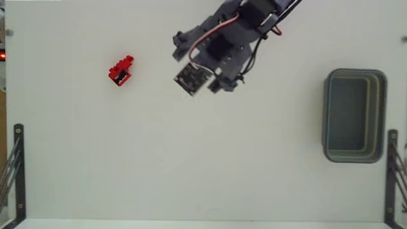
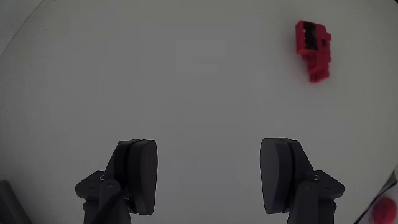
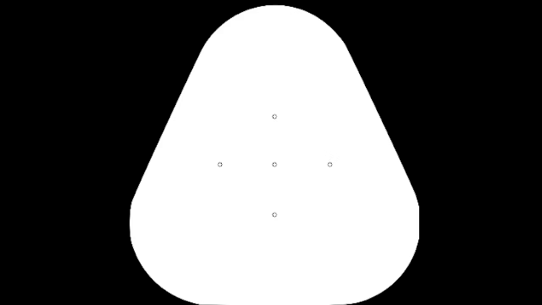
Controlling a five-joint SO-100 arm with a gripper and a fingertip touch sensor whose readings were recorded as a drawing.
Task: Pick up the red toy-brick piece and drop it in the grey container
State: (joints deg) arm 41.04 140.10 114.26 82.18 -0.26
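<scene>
On the white table (image 1: 191, 159), seen from the fixed view, the brick (image 1: 121, 70) lies at the upper left, well apart from everything else. My arm (image 1: 229, 38) reaches in from the top edge near the middle, to the right of the brick and not touching it. Far over at the right edge sits the container (image 1: 354, 116), a rounded grey tub with a lighter rim and a darker inside, nothing visible in it.

From the wrist view, my gripper (image 2: 211, 174) is spread wide, its two dark fingers (image 2: 138, 174) standing apart at the bottom of the frame with only bare table between them. Nothing is held. The brick (image 2: 313, 48) shows at the upper right of that view, off to the side of the gap between my fingers and clear of both, lying flat with a dark gap in its red body.
</scene>
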